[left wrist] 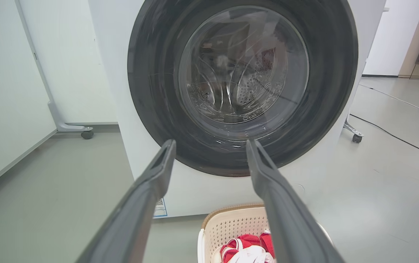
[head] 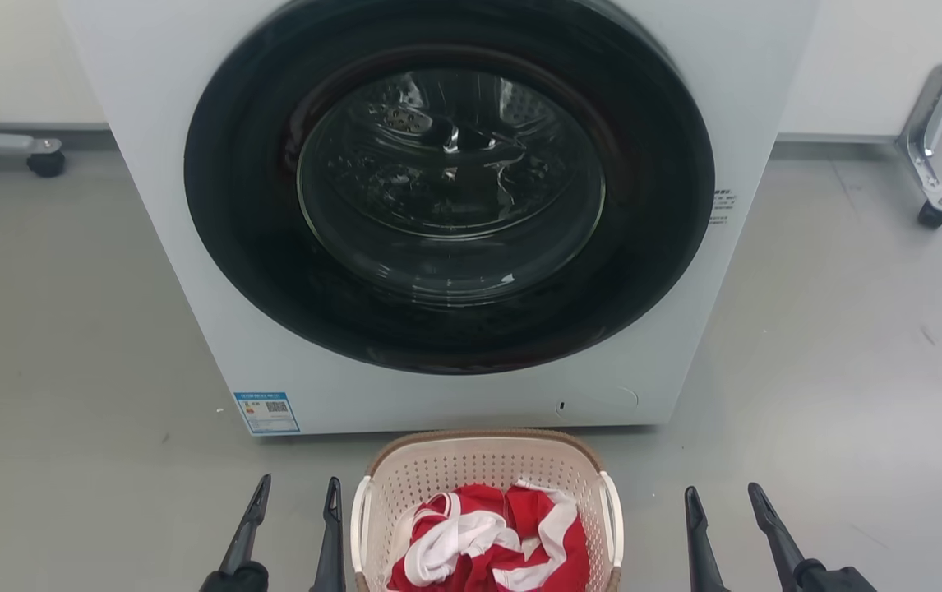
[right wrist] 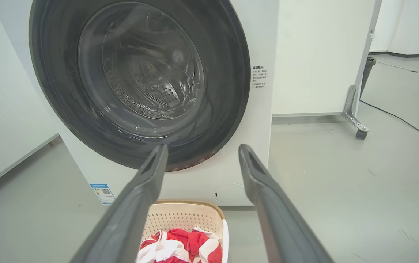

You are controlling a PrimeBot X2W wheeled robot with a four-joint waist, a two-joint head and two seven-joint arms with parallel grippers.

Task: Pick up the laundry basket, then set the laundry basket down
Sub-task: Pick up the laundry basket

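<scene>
The laundry basket (head: 471,469) stands on the grey floor just in front of the washing machine, at the bottom centre of the head view. It is cream perforated plastic with a brown rim and white side handles, and red and white cloth (head: 487,538) lies in it. My left gripper (head: 297,493) is open just left of the basket, its inner finger close to the left handle. Further off to the basket's right, my right gripper (head: 724,495) is open too. The basket (left wrist: 231,224) sits low between the left fingers' lines, and the basket (right wrist: 185,217) lies under the right gripper's left finger.
A white front-loading washing machine (head: 454,386) with a shut dark round door (head: 446,181) fills the space ahead. Wheeled partition feet (head: 931,205) stand at the right and another caster (head: 45,160) at the left. Grey floor spreads on both sides.
</scene>
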